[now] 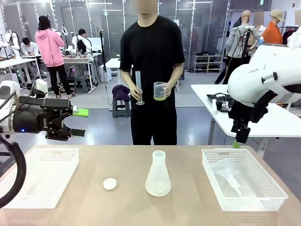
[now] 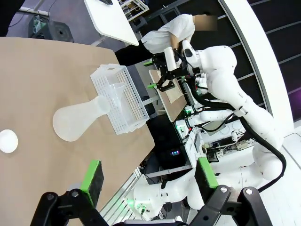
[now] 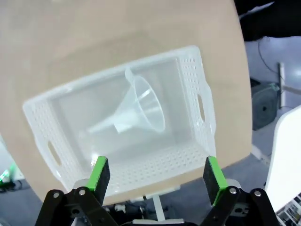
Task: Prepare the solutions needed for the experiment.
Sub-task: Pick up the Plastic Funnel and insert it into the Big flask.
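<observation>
Looking across the surface (image 1: 117, 160), you have the flask (image 1: 158, 176) standing upright near the middle, between two white baskets. A small round white cap (image 1: 109, 184) lies on the surface a little to its left, not touching it. In the left wrist view the flask (image 2: 77, 120) and the cap (image 2: 8, 141) show the same way, with the flask's neck close to the right basket (image 2: 127, 101).

Your pale yellow-green solution (image 1: 160, 97) is not on the surface. It sits in the bottom of a small clear cup (image 1: 160, 87) that the person (image 1: 153, 56) at the far side holds at waist height. The person also holds a tall thin measuring tube (image 1: 138, 87) upright just beside the cup.

Your left gripper (image 1: 80, 122) hangs in the air above the left basket (image 1: 47, 155), fingers pointing sideways toward the middle. Its own camera shows the left gripper (image 2: 150, 175) spread wide with nothing between the green pads.

Your right gripper (image 1: 239, 141) points down over the far edge of the right basket (image 1: 244, 207). From its wrist, the right gripper (image 3: 156, 173) is also spread wide and holds nothing, well above the basket (image 3: 155, 165). A clear funnel (image 3: 141, 106) lies on its side in that basket, and you can make out the funnel (image 1: 230, 179) from the front too.
</observation>
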Robot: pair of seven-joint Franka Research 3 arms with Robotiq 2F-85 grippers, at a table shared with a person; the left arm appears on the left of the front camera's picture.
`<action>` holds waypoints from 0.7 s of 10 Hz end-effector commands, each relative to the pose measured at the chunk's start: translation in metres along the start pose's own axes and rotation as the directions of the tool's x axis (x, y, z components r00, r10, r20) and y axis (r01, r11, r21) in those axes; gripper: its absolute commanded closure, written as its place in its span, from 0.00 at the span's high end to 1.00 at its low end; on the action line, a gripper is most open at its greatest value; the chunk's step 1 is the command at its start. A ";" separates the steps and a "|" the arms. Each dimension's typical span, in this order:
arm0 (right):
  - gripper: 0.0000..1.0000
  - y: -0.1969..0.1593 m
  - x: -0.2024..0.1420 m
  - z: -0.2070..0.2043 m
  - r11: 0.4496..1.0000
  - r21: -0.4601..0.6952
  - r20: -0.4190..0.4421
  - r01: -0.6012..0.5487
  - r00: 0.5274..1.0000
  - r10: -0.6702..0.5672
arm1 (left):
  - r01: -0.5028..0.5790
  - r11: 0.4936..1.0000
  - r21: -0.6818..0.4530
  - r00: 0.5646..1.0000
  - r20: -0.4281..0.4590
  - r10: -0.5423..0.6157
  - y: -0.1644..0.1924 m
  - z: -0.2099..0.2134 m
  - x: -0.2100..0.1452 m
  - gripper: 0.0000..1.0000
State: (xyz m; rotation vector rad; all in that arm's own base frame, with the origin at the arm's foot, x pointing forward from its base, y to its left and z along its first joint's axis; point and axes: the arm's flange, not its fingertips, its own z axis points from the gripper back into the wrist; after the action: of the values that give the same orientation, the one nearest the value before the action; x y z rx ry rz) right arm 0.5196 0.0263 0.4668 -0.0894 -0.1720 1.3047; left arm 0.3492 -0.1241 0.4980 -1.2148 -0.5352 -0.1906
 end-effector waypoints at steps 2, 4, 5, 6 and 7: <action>1.00 -0.026 0.003 -0.016 0.986 0.080 -0.015 -0.145 0.989 0.147 | -0.014 1.000 0.008 1.000 0.001 0.014 -0.003 0.000 0.000 1.00; 1.00 -0.030 0.008 -0.032 0.977 0.104 0.003 -0.187 0.982 0.187 | -0.014 1.000 0.008 1.000 0.001 0.014 -0.003 0.000 0.000 1.00; 1.00 -0.030 0.011 -0.041 0.970 0.138 0.001 -0.200 0.979 0.201 | -0.014 1.000 0.008 1.000 0.001 0.014 -0.003 0.000 0.000 1.00; 1.00 -0.030 0.014 -0.052 0.961 0.170 0.003 -0.216 0.976 0.219 | -0.014 1.000 0.008 1.000 0.001 0.014 -0.003 0.000 0.000 1.00; 1.00 -0.031 0.018 -0.062 0.954 0.193 -0.002 -0.230 0.972 0.235 | -0.014 1.000 0.008 1.000 0.001 0.014 -0.003 0.000 0.000 1.00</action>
State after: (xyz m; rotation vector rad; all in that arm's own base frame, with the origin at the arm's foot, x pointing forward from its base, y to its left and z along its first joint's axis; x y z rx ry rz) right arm 0.5552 0.0391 0.4124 -0.0008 -0.0319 1.5148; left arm 0.3492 -0.1241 0.4980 -1.2147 -0.5351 -0.1905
